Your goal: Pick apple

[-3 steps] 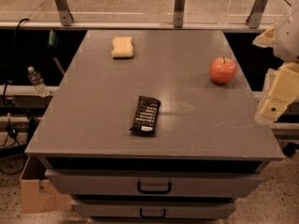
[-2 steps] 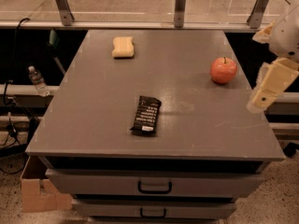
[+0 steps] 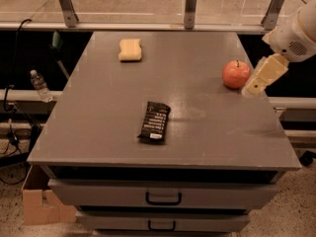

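The apple [image 3: 236, 74] is round and red-orange with a short dark stem. It sits on the grey tabletop [image 3: 197, 132] near the right edge. My gripper [image 3: 253, 87] hangs from the white arm [image 3: 296, 33] at the far right. It is just to the right of the apple, close beside it but a little higher, and it holds nothing.
A pale yellow sponge [image 3: 130, 50] lies at the back left of the table. A black snack bar wrapper [image 3: 154, 122] lies near the middle front. Drawers [image 3: 163, 197] are below the front edge. A water bottle [image 3: 39, 85] and a cardboard box [image 3: 37, 201] are at the left.
My gripper has moved left and farther back along the table's right edge, from a little nearer the front to right beside the apple. The apple, sponge and wrapper have not moved.
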`<state>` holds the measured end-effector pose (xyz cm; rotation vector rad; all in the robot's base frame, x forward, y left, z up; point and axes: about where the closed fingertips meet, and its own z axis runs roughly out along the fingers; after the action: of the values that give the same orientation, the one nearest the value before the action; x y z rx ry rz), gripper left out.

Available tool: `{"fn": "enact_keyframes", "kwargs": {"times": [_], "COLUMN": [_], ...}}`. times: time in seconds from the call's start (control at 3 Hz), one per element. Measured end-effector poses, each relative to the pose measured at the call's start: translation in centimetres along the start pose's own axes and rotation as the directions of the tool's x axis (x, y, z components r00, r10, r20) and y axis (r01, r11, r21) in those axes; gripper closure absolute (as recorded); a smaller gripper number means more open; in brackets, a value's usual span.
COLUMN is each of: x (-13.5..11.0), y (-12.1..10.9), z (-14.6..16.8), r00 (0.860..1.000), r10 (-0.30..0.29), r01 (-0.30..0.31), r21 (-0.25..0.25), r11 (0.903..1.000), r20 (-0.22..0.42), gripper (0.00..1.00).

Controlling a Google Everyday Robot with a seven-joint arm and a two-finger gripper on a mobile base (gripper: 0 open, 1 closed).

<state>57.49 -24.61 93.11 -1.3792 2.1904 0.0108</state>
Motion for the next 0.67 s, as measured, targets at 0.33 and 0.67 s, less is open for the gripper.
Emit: {"fn": "enact_keyframes", "kwargs": {"times": [0.33,0.67], "x": [-0.1,-0.1], "y": [-2.2,-3.3], "z": [3.1,5.8], "r00": [0.994,0.982], "r10": [0.080,0.140], "r01": [-0.077,-0.131], "r21": [-0.035,-0.080], "r11": [0.9964,0.9881], "r20": [0.073,0.123], "gripper": [0.00,0.00]}}
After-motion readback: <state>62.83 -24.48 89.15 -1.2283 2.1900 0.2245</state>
